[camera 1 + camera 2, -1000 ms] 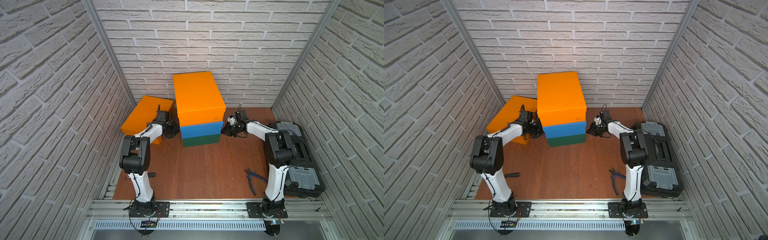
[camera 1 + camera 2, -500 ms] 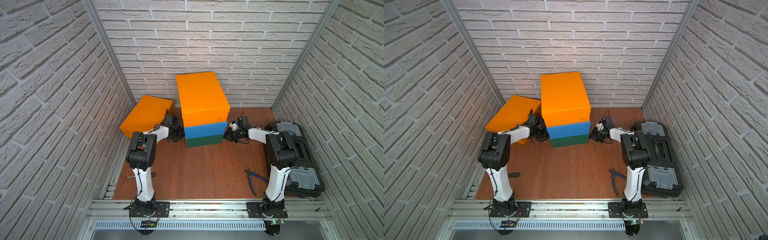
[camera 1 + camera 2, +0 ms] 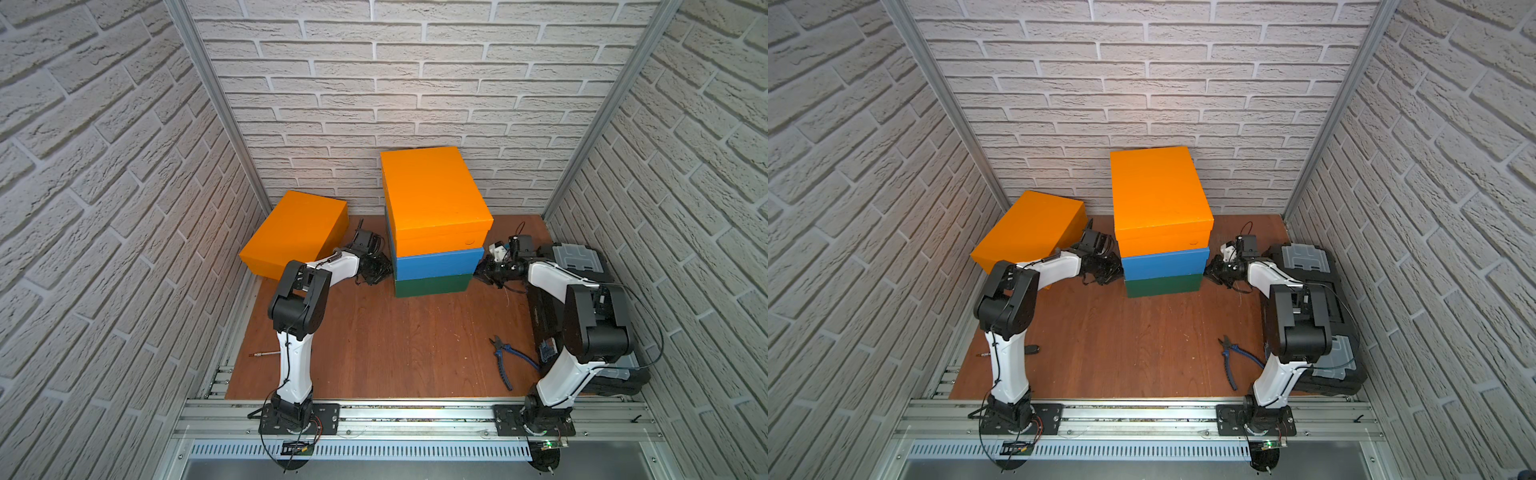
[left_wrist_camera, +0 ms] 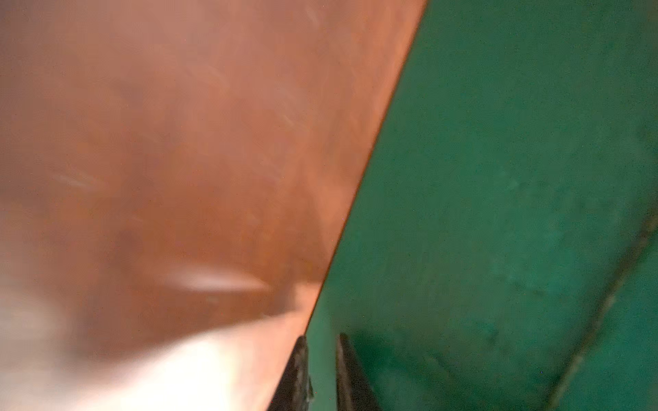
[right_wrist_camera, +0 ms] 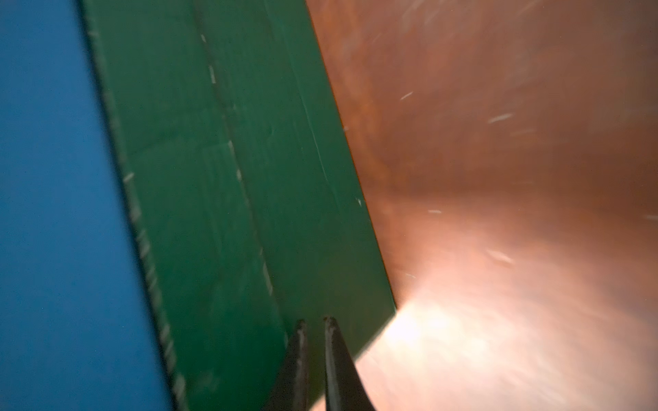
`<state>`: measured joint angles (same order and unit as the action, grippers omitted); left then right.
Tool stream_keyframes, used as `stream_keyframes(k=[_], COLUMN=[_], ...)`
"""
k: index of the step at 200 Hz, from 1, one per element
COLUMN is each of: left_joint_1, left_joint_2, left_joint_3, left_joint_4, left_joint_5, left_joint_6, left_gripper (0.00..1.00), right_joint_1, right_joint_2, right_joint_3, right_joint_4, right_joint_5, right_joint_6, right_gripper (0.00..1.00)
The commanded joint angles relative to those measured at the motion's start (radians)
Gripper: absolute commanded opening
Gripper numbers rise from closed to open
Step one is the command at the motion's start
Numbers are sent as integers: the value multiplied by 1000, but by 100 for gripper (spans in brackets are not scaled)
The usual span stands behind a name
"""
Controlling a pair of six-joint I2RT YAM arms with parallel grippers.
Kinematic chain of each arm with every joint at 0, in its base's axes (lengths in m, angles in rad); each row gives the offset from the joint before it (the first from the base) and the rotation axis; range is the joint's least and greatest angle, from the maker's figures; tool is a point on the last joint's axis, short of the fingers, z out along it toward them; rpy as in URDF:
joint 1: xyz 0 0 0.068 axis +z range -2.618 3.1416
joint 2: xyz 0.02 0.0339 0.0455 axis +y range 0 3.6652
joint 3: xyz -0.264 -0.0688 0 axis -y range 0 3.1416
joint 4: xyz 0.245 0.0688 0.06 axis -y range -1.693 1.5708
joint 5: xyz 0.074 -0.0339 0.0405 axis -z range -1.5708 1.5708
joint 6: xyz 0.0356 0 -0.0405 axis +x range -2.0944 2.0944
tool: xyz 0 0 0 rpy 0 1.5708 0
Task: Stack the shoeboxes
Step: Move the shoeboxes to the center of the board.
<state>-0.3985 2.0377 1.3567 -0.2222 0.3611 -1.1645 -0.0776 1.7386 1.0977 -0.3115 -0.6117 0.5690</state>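
Note:
In both top views three shoeboxes stand stacked near the back wall: a dark green one (image 3: pixel 432 284) (image 3: pixel 1163 286) on the floor, a blue one (image 3: pixel 436 264) (image 3: pixel 1165 264) on it, an orange one (image 3: pixel 432 191) (image 3: pixel 1158 191) on top. A second orange shoebox (image 3: pixel 297 228) (image 3: pixel 1030 226) lies apart at the back left. My left gripper (image 3: pixel 386 270) (image 4: pixel 322 336) is slightly open, its tips against the green box's (image 4: pixel 498 178) left side. My right gripper (image 3: pixel 478 270) (image 5: pixel 315 319) is shut, tips against the green box's (image 5: pixel 231 178) right side, below the blue box (image 5: pixel 53 178).
Black tool cases with grey lids (image 3: pixel 577 259) lie along the right wall behind the right arm. Blue-handled pliers (image 3: pixel 505 361) lie on the wooden floor (image 3: pixel 395 345) at the front right, a small screwdriver (image 3: pixel 266 354) at the front left. Brick walls close three sides.
The three-box stack has slid to the right across the floor, with both grippers staying at its two sides. The lone orange box has stayed put.

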Motion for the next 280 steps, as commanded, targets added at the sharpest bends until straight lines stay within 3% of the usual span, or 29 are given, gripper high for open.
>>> stream_keyframes(k=[1,40,83,101,132,155,190,242,280], left_joint_1=[6,93,207,279,403,440,443,449,448], left_joint_2=[-16,-158,-333,-363,-381,-367,-325,-300,-270], left_joint_3=[35,137,281,282,215,170,154,125,89], left_joint_4=[15,-162,-502,-600,-638,-620,-584,-533,-499], left_joint_5=[15,-51,-369,-495,-573,-613,-646,-627,-581], left_joint_6=[-1,119,391,460,508,539,570,559,536], left_gripper=[17,17,18,18,18,18,17,17,17], right_joint_1=[-11,-11,5,54,196,306,385,484,605], right_joint_2=[-110,-304,-555,-614,-661,-657,-598,-553,-525], right_joint_3=[-16,-30,-11,44,143,197,246,277,376], right_joint_4=[-124,-239,-361,-421,-478,-479,-471,-452,-485], right_joint_5=[104,244,464,586,776,857,837,850,961], right_joint_6=[-106,-145,-144,-160,-180,-195,-196,-192,-234], right_gripper=[13,14,14,13,12,12,12,11,12])
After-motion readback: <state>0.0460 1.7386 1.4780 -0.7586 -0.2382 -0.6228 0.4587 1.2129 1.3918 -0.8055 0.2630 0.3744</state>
